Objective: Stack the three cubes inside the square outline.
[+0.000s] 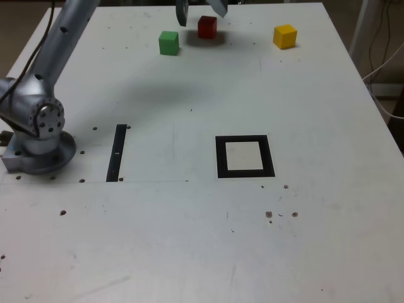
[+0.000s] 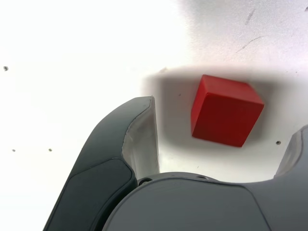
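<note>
A white table (image 1: 158,240) takes up most of the exterior view, with 1 metallic arm (image 1: 63,50) rising from its round base (image 1: 41,158) at the exterior view's left and reaching up toward the far edge. At the end of that arm, the gripper (image 1: 203,17) stands wide open and holds nothing, its 2 fingers well apart, with visible space between each finger and the red cube (image 1: 207,27). On the near half of the table lies the square outline (image 1: 222,158), a thick black frame around a pale centre, and none of the 3 cubes is inside it. To its left in the exterior view, well apart from it, is 1 narrow black strip (image 1: 117,153). The 3 small cubes sit separately near the far edge: the red cube is in the middle, near the open gripper, the green cube (image 1: 168,43) is near it on the exterior view's left, and the yellow cube (image 1: 285,36) is farther off on the exterior view's right. The wrist view shows the red cube resting on the table, turned at an angle, with a soft shadow around it. Smallest of all are the dark specks (image 1: 63,213) scattered over the tabletop
</note>
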